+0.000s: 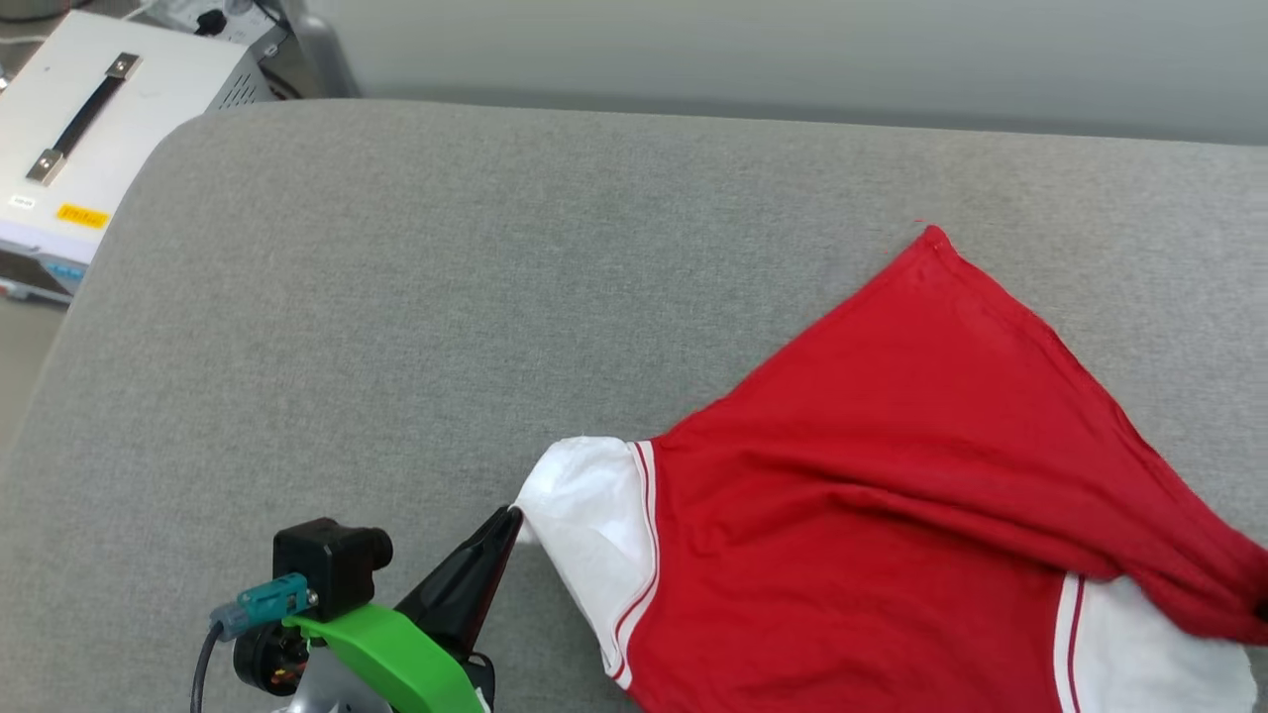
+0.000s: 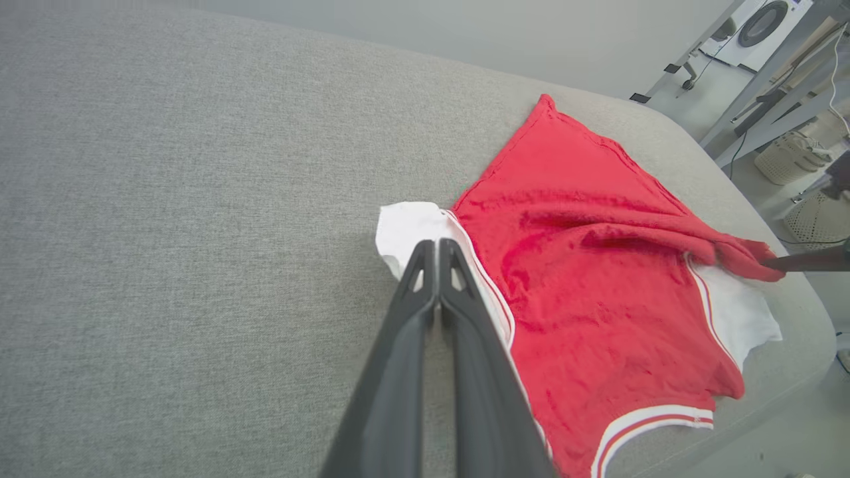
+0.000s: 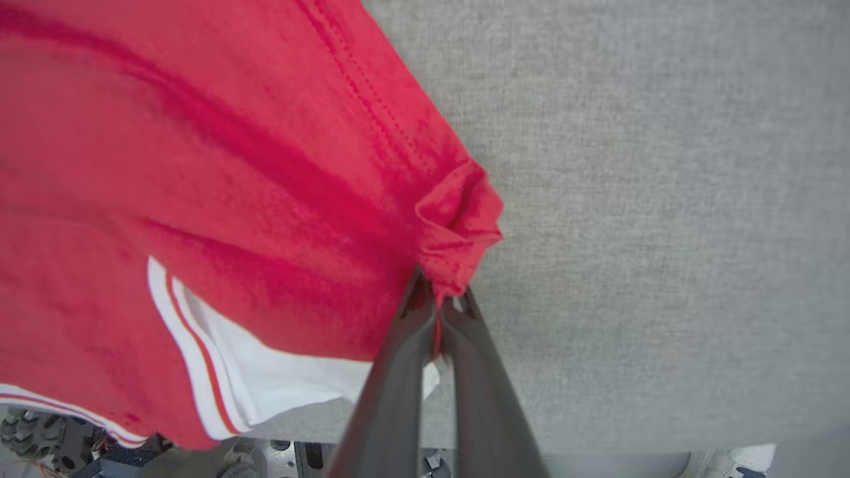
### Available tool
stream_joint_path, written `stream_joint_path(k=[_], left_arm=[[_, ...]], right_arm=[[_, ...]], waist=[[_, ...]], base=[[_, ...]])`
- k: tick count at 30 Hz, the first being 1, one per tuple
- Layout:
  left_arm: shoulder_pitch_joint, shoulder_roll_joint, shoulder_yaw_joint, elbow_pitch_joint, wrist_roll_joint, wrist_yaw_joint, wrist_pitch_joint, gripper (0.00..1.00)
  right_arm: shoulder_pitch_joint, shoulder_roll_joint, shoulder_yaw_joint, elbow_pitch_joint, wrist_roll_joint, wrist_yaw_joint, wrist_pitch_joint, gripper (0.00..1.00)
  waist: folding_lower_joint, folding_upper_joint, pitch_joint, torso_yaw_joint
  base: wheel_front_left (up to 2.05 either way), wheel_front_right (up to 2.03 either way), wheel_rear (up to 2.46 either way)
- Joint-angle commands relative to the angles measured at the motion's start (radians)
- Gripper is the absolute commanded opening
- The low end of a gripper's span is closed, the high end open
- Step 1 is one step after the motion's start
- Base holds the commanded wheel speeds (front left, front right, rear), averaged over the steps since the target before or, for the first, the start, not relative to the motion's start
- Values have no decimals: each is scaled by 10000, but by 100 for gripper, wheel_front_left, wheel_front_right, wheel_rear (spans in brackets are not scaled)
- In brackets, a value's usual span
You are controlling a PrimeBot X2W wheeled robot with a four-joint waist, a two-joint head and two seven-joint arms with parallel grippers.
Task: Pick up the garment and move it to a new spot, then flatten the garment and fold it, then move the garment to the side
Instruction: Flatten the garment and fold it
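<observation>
The garment [image 1: 872, 446], red with white sleeves and red-white striped trim, lies spread on the right half of the grey padded surface [image 1: 396, 297]; no lettering shows. My left gripper [image 1: 510, 517] comes in from the lower left. Its fingers are pressed together on the edge of the near white sleeve [image 2: 405, 229], as the left wrist view shows at the left gripper [image 2: 437, 244]. My right gripper [image 3: 436, 302] is shut on a bunched red corner [image 3: 458, 219] of the garment [image 3: 199, 166], which is drawn into taut folds. That corner hangs above the other white sleeve [image 3: 279, 372].
A white equipment box [image 1: 89, 129] with a black handle stands off the surface's far left corner. The surface's rounded edge runs close by the garment's right side [image 2: 797, 312], with metal frames and baskets [image 2: 797, 153] on the floor beyond. Bare grey padding stretches to the left.
</observation>
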Motion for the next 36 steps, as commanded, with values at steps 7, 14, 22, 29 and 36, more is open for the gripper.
stream_joint_path(k=[7, 14, 22, 29, 36], left_arm=[[-62, -400, 71, 287, -38, -21, -422, 0], [-209, -707, 22, 487, 16, -113, -671, 0], [-341, -702, 70, 450, 89, -170, -789, 0], [-460, -703, 70, 303, 149, -228, -844, 0], [-784, -667, 103, 79, 293, -318, -848, 0]], right_arm=[[1578, 1105, -1075, -1063, -309, -7, 118, 0], [2292, 1712, -1207, -1372, -579, -7, 134, 0], [1982, 1506, -843, -1822, -171, -7, -405, 100], [555, 1258, -758, -2727, 995, -7, 372, 100], [-1482, 993, 69, -3007, 696, -7, 899, 100]], waist=[[1, 0, -621, -588], [1, 0, -687, -652], [1, 0, -620, -545], [1, 0, -262, -368], [1, 0, 547, 5]], base=[[0, 0, 0], [0, 0, 0], [0, 0, 0], [0, 0, 0], [0, 0, 0]])
